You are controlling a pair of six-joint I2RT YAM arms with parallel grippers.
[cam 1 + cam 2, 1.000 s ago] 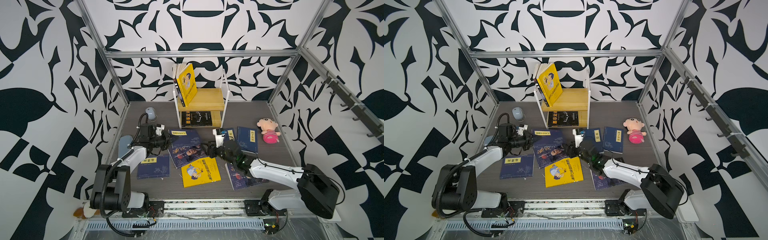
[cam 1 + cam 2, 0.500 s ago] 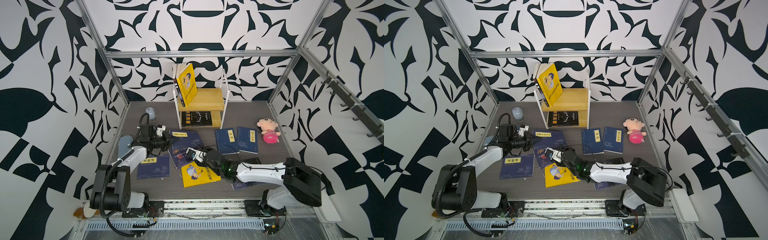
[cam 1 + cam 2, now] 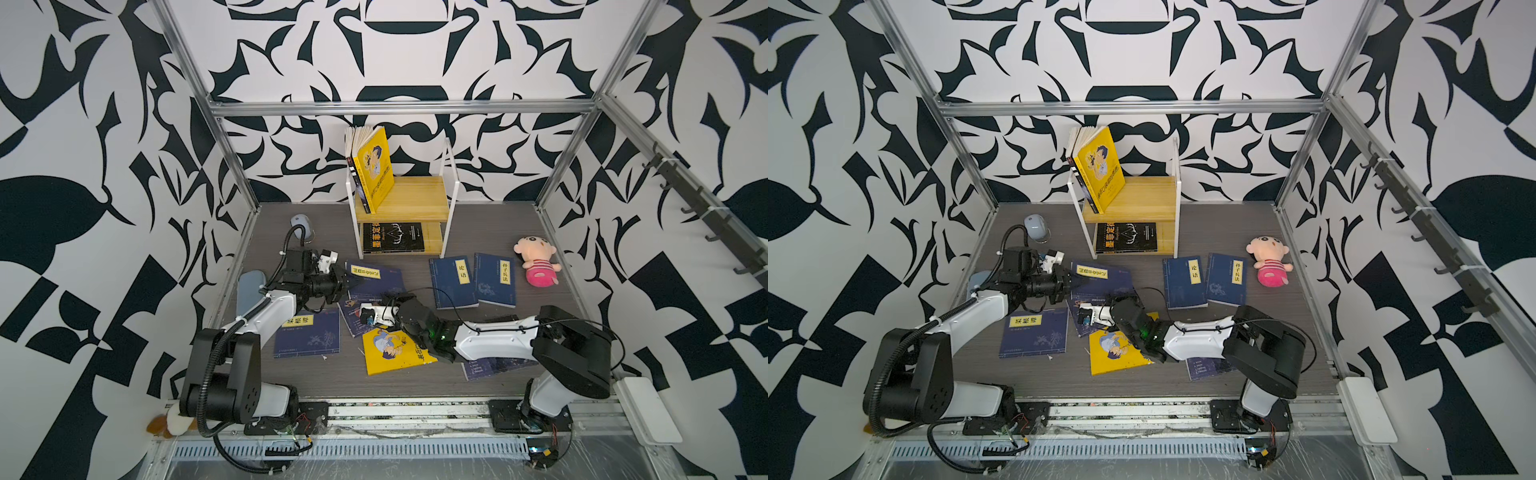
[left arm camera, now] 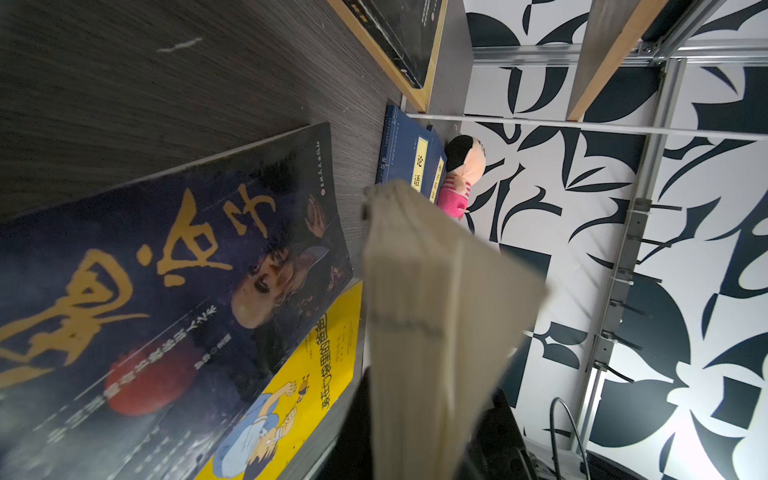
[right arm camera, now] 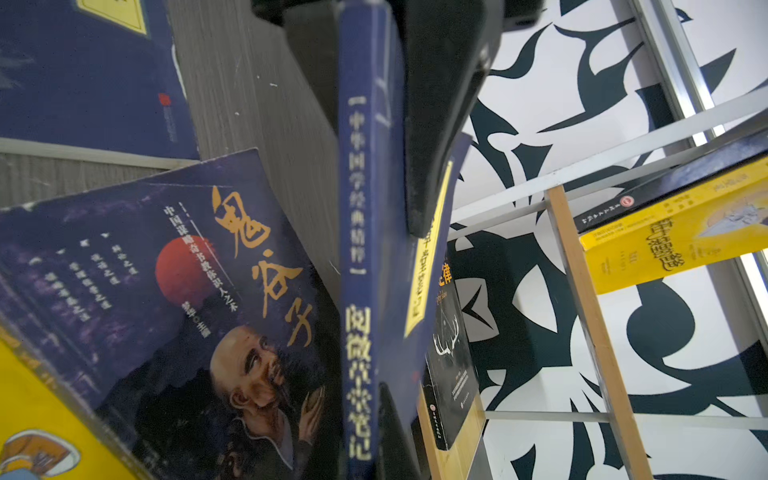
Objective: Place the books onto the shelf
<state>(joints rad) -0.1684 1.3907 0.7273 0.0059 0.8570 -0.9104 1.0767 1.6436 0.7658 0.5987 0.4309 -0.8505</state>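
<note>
Quick update from the remote desk. Over on the left, the left hand is at the left edge of the navy book with the yellow title strip, which is tipped up off the table. I'm not able to tell whether its fingers are pinching or already letting go.

What's changing is the right side. The right arm is swinging in from over by the two navy books. The right hand, spread a second ago, is now pinching that same book across its spine, and the right wrist view is showing that clearly.

So I'm reading this as a handover in progress. The book is sitting mid-table, just in front of the shelf and not on it yet. The shelf is only carrying a few books, and about half a dozen are lying flat on the table, so I'm expecting plenty more trips.
</note>
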